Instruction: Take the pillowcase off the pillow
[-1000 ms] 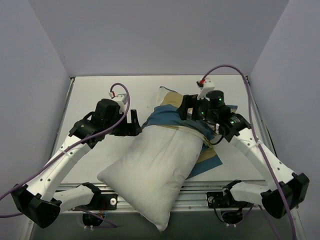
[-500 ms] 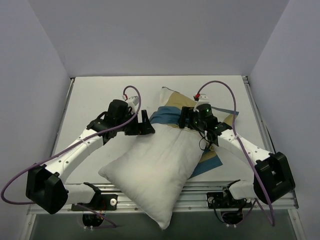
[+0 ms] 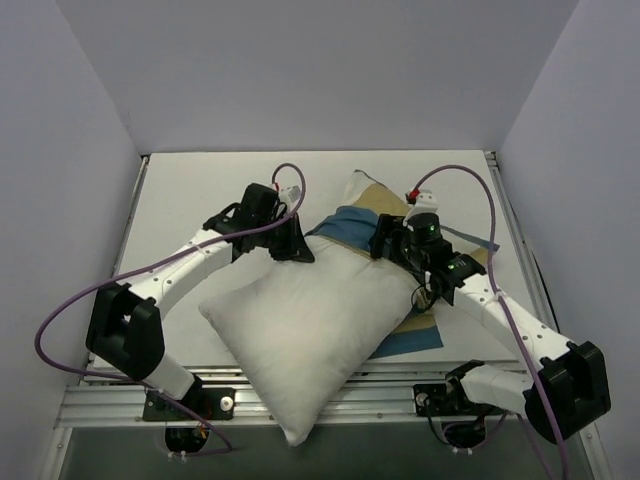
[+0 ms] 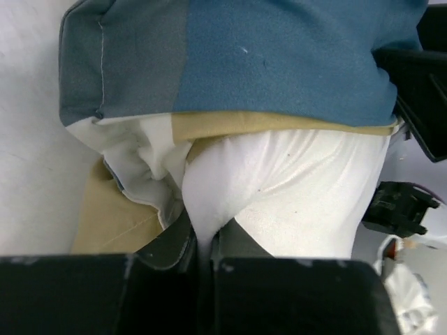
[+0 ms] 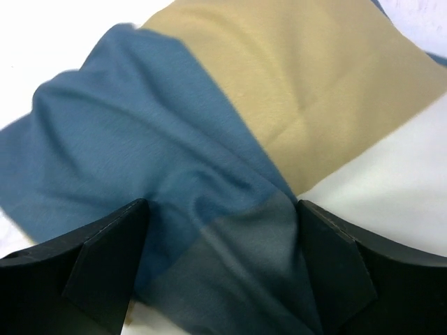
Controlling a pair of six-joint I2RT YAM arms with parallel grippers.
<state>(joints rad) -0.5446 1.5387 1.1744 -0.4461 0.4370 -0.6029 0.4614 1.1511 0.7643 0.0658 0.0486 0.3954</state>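
The plump white pillow [image 3: 300, 320] lies slantwise across the table, its near corner hanging past the front rail. The blue, tan and white pillowcase [image 3: 350, 222] is bunched over its far end. My left gripper [image 3: 297, 246] sits at the pillow's far left edge, just below the cover's hem. In the left wrist view it [image 4: 204, 246] is shut on a pinched fold of the speckled white pillow [image 4: 307, 188], under the blue cloth [image 4: 279, 63]. My right gripper [image 3: 385, 240] is over the cover's right side, open. Its fingers [image 5: 105, 258] straddle a blue-grey patch of pillowcase [image 5: 174, 153].
White table [image 3: 190, 190] enclosed by pale walls on three sides. An aluminium rail [image 3: 400, 385] runs along the near edge between the arm bases. Purple cables loop above both wrists. Part of the right arm [image 4: 419, 91] shows close beside the left gripper's cloth.
My left gripper moved right onto the pillow's far left edge and shut on a fold of it. The pillow shifted and turned slightly. My right gripper stayed open over the pillowcase.
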